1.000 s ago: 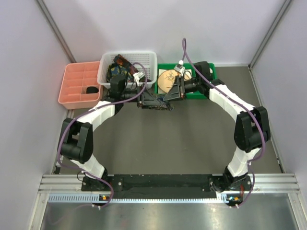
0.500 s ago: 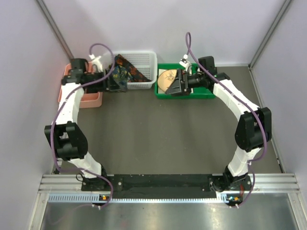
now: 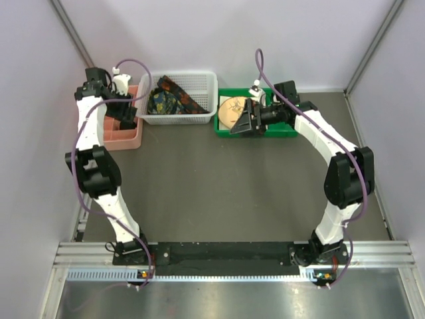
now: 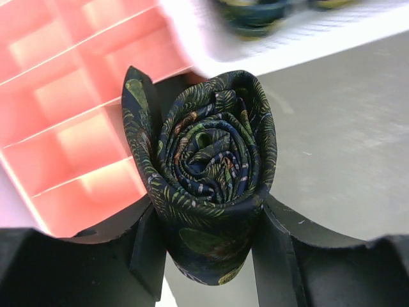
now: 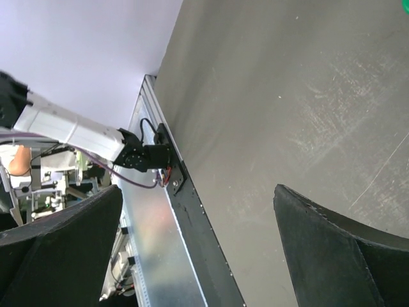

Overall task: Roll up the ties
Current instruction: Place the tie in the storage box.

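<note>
A dark paisley tie (image 4: 211, 163), wound into a tight roll, sits between the fingers of my left gripper (image 4: 211, 227), which is shut on it. That roll hangs over the edge of the pink compartment tray (image 4: 64, 96), beside the white basket (image 4: 268, 45). From above, the left gripper (image 3: 127, 114) is at the pink tray (image 3: 99, 136) at the back left. More ties (image 3: 174, 98) lie loose in the white basket (image 3: 209, 80). My right gripper (image 3: 242, 123) stands open and empty over the green tray (image 3: 287, 131); its fingers (image 5: 339, 249) frame bare table.
A tan round object (image 3: 231, 108) lies in the green tray. The three containers line the back of the dark table. White walls close in both sides. The black base rail (image 5: 192, 224) runs along the near edge.
The left arm has swung from the table's middle to the pink tray, carrying the rolled tie. The right gripper has let go, opened wide and drawn back over the green tray.
</note>
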